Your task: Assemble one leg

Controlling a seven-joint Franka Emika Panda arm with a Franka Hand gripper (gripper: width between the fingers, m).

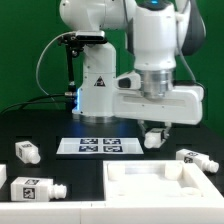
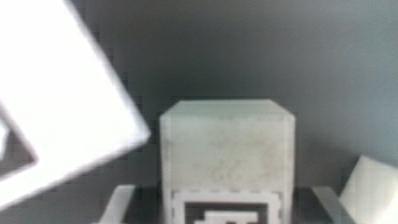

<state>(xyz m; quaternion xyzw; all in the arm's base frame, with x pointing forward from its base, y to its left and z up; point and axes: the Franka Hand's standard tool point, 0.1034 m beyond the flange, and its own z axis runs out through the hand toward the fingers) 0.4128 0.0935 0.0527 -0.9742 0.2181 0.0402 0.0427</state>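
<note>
Between the fingers [image 2: 137,205] of my gripper [image 1: 153,135] sits the leg [image 2: 226,148], clamped on both flanks. In the exterior view it hangs beyond the far edge of the large white slab [image 1: 150,183], near the marker board [image 1: 100,146] on that view's right. Through the wrist camera I see a plain white block with a faintly mottled face, bevelled corners at its free end, and a black-and-white square tag down by the fingers. I cannot make out its peg.
</note>
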